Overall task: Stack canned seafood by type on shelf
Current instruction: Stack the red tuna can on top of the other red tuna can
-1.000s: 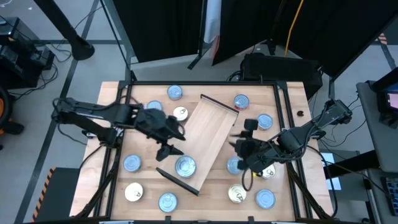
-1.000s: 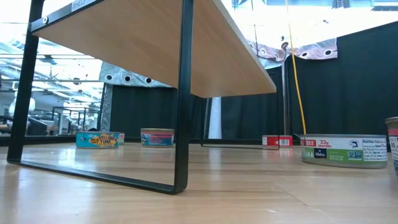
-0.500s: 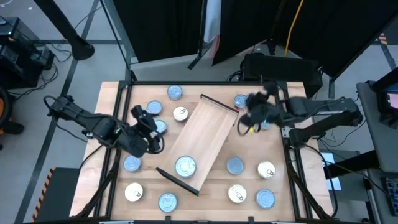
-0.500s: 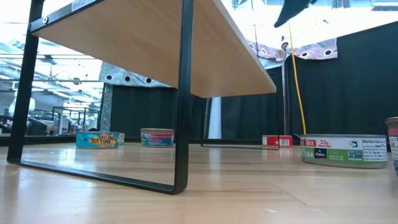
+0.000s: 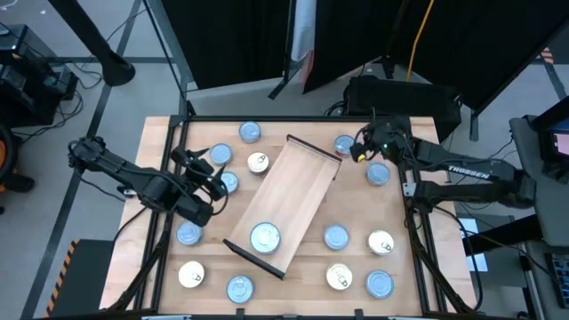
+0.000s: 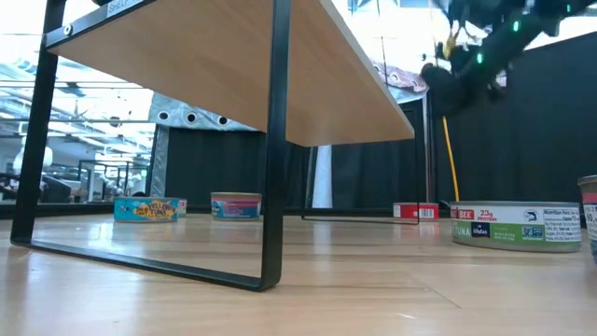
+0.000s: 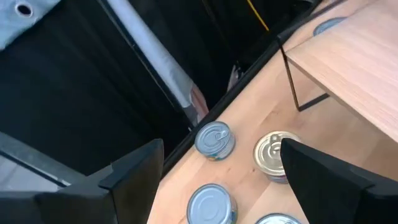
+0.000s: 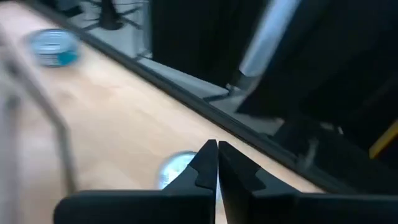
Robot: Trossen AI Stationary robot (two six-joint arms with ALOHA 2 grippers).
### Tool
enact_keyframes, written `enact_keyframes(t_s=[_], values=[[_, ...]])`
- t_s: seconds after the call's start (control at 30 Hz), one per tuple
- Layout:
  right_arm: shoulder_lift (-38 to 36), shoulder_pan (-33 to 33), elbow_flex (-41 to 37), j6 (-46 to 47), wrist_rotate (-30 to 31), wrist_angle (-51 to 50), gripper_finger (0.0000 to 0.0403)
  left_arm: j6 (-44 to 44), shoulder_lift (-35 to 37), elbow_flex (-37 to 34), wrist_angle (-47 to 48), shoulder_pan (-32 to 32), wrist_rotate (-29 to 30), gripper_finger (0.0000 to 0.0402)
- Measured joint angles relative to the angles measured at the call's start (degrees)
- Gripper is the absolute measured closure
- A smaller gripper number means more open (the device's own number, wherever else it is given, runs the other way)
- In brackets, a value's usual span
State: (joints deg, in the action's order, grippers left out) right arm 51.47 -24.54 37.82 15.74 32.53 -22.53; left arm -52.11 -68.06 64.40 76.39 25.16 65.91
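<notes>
Wooden surface (image 5: pixel 160 151) carries the shelf (image 5: pixel 293 200), lying diagonally, its long axis running from the near left to the far right, with 1 blue-topped tin (image 5: pixel 265 237) at its near end. Other tins lie scattered around it. Left hand (image 5: pixel 209 173) gapes wide and empty; right hand (image 5: pixel 363 151) is closed, empty, beside a far tin (image 5: pixel 345 144).
</notes>
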Motion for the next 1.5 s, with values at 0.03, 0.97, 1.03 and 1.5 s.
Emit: enact_keyframes(t_s=[0.03, 0.97, 1.03, 1.5], values=[[-0.3, -2.4, -1.5, 0.3, -0.8, 1.1, 0.0401, 0.0, 0.2, 0.0, -0.3, -0.2, 0.0, 0.0080], [21.3, -15.3, -9.8, 3.3, -25.2, 17.5, 0.0403, 3.0, -0.1, 0.0, -1.0, -0.3, -5.1, 0.0080], [21.8, -15.3, -9.8, 3.3, -25.2, 17.2, 0.0403, 3.0, -0.1, 0.0, -1.0, -0.3, -5.1, 0.0080], [22.1, -15.2, -9.6, 2.9, -24.8, 13.7, 0.0402, 3.3, -0.1, 0.0, -0.9, -0.3, -5.2, 0.0080]])
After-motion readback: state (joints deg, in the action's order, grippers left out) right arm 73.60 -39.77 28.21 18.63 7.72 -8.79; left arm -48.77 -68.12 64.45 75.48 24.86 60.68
